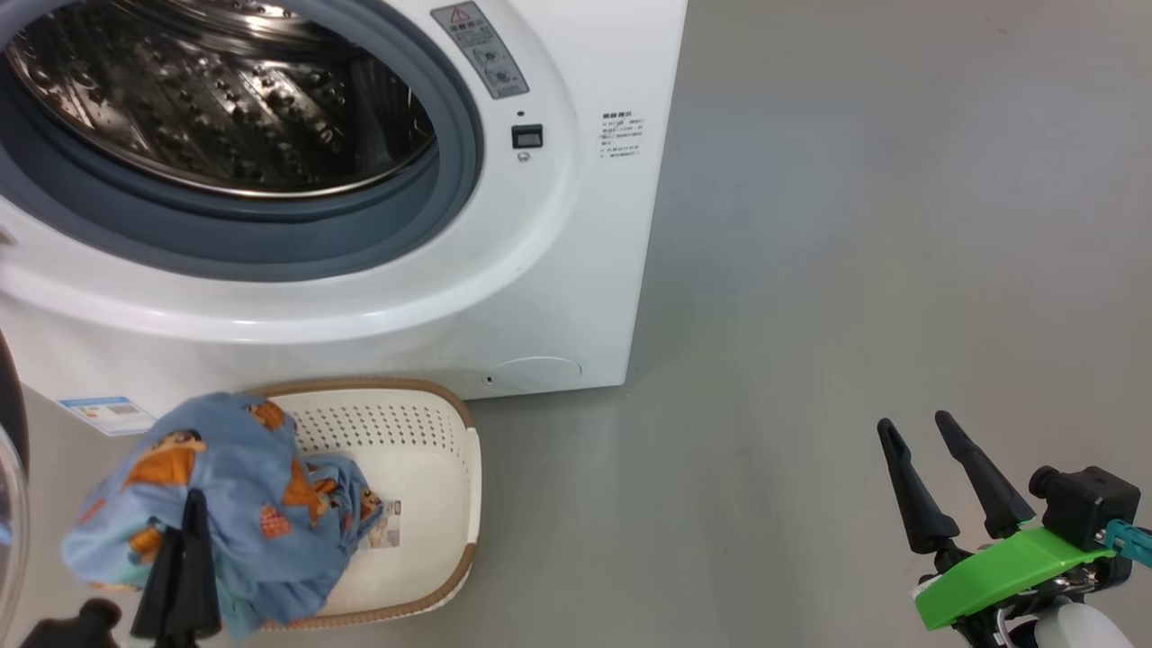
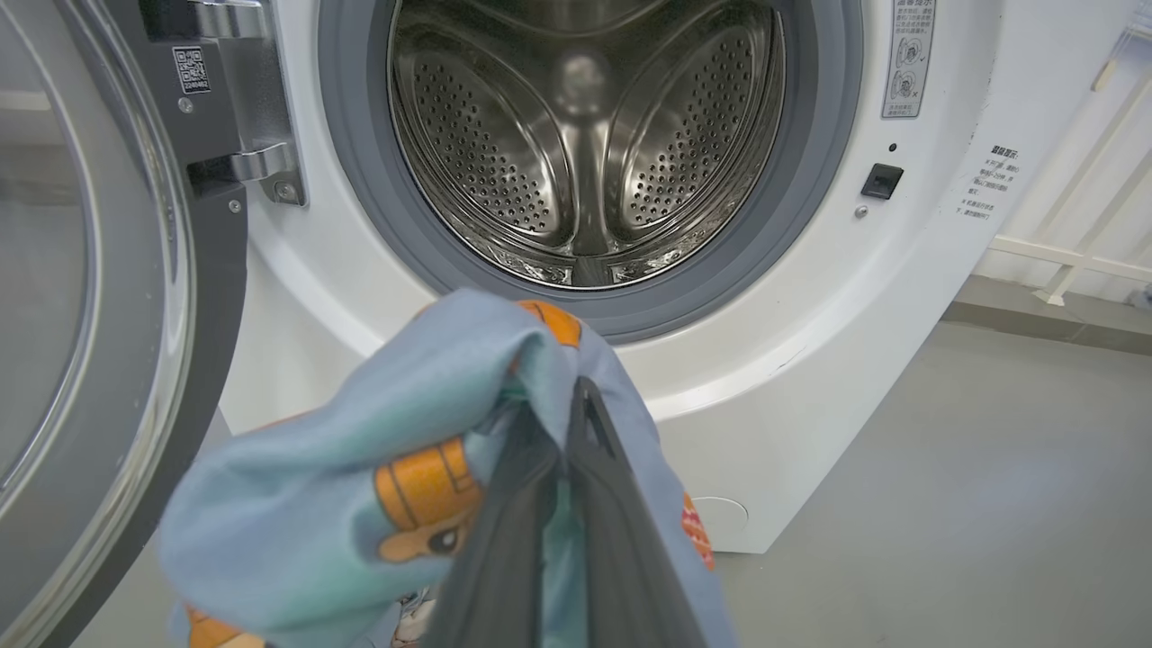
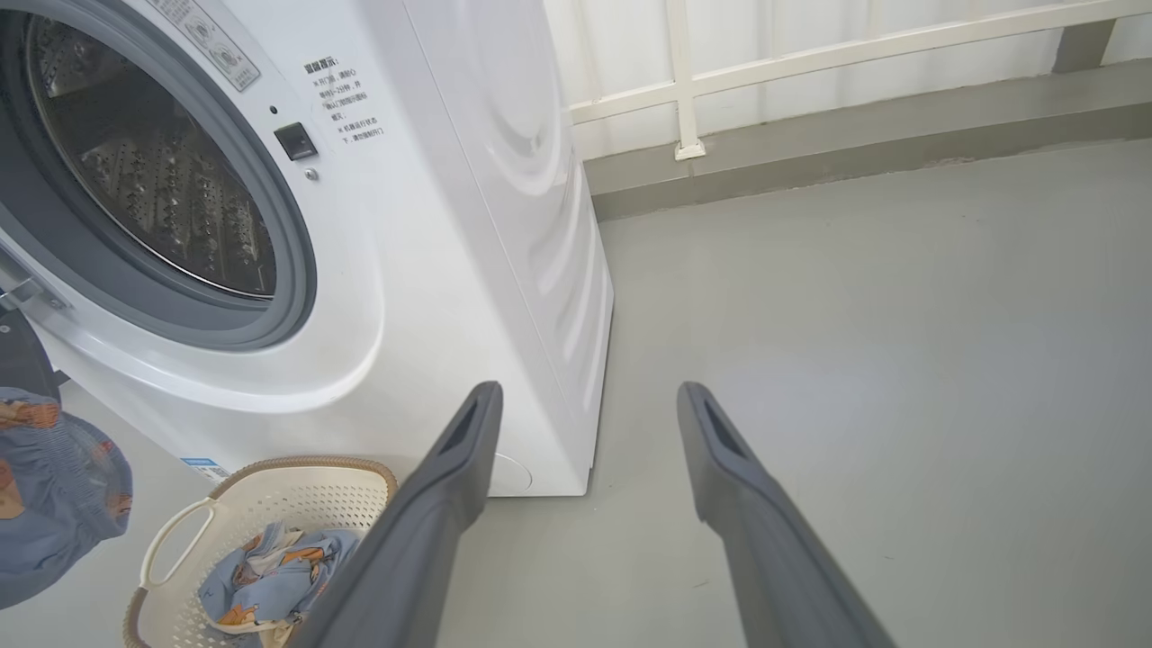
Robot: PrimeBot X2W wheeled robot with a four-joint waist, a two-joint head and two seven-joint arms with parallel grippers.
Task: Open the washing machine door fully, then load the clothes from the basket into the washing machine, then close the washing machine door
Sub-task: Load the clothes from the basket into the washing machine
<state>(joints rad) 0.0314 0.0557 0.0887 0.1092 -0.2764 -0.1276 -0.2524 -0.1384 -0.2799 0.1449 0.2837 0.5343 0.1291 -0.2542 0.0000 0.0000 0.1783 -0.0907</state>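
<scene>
Two dark fingers (image 2: 621, 540) of the left gripper (image 2: 569, 405) are pinched together on the clothes (image 2: 360, 477). The light blue printed bundle is held up in front of the washing machine (image 1: 540, 270), below its mouth and above the basket (image 1: 427, 450) standing at the machine's foot. More of the same fabric lies in the basket. The right gripper (image 1: 913, 427) hangs with its jaws wide apart and nothing between them, well off to the machine's right over the grey floor (image 1: 810, 360).

The washing machine door (image 2: 117, 360) stands swung out to the left of the machine's mouth, so the loading step is in hand. The next move likely calls for raising the bundle over the grey gasket (image 2: 810, 207) lip and carrying it deep into the drum (image 2: 585, 135) before letting go. The round mouth gives ample room. The door's edge and hinge, close on the left, look like the tight side, and trailing cloth could catch on the lip.
</scene>
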